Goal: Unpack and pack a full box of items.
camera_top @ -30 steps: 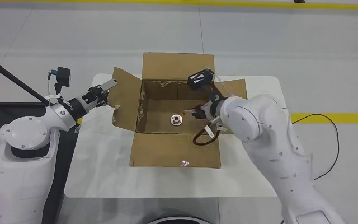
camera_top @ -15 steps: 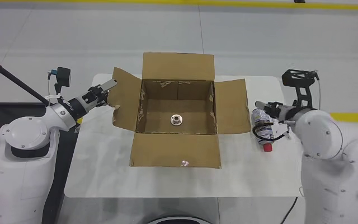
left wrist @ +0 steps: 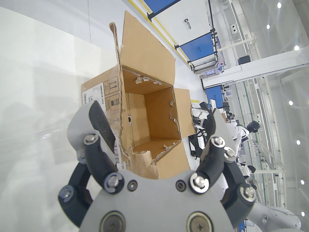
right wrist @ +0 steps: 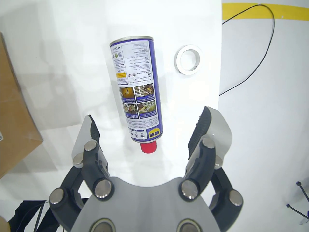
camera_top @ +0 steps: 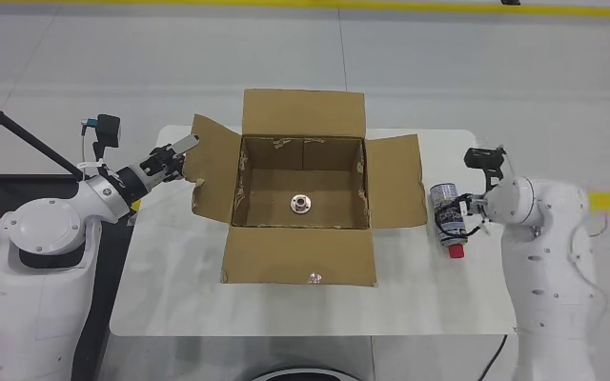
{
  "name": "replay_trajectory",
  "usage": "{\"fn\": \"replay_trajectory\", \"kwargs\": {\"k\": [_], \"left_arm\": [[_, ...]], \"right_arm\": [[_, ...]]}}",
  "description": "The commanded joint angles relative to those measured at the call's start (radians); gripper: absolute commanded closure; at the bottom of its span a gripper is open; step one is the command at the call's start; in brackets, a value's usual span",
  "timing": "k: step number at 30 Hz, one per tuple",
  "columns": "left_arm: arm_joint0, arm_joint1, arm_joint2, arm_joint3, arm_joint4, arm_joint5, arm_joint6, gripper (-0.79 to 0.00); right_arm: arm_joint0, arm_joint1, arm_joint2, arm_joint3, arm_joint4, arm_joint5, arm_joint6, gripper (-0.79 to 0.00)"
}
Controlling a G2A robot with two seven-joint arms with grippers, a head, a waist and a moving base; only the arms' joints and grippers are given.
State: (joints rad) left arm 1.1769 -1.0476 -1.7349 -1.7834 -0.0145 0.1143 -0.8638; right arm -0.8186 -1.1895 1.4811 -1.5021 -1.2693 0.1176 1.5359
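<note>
Right pincer [right wrist: 149, 119] hovered, fingers apart, over the spray can [right wrist: 136, 90] lying on the counter [camera_top: 191, 286] just right of the box [camera_top: 303, 255]. Left pincer [left wrist: 153, 114], also spread, sat at the box's torn left flap.

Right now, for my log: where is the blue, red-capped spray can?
Top view: the blue spray can lies on the white table, right of the brown cardboard box, by the right tool.
</note>
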Motion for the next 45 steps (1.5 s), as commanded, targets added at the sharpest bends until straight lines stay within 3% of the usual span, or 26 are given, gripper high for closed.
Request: {"fn": "replay_trajectory", "kwargs": {"k": [1, 5, 12, 30, 32, 33, 38, 45], "left_arm": [[0.0, 0.0, 0.0, 0.0, 0.0, 0.0, 0.0, -0.785], [0.0, 0.0, 0.0, 0.0, 0.0, 0.0, 0.0, -0.785], [0.0, 0.0, 0.0, 0.0, 0.0, 0.0, 0.0, -0.785], [0.0, 0.0, 0.0, 0.0, 0.0, 0.0, 0.0, -0.785], [0.0, 0.0, 0.0, 0.0, 0.0, 0.0, 0.0, -0.785], [0.0, 0.0, 0.0, 0.0, 0.0, 0.0, 0.0, -0.785], [0.0, 0.0, 0.0, 0.0, 0.0, 0.0, 0.0, -0.785], [0.0, 0.0, 0.0, 0.0, 0.0, 0.0, 0.0, -0.785]], "right_arm": [[0.037, 0.003, -0.014, 0.079, 0.03, -0.022, 0.0, -0.748], [0.089, 0.009, -0.056, 0.189, 0.077, -0.065, 0.0, -0.727], [0.146, 0.016, -0.131, 0.293, 0.132, -0.092, 0.0, -0.566], [0.211, 0.034, -0.254, 0.441, 0.224, -0.085, 0.0, -0.548], [0.214, 0.036, -0.262, 0.449, 0.233, -0.084, 0.0, -0.471], [0.215, 0.037, -0.265, 0.453, 0.236, -0.085, 0.0, -0.366], [0.214, 0.045, -0.268, 0.452, 0.252, -0.078, 0.0, 0.0], [0.18, 0.072, -0.213, 0.322, 0.26, -0.048, 0.0, 0.0]]}}
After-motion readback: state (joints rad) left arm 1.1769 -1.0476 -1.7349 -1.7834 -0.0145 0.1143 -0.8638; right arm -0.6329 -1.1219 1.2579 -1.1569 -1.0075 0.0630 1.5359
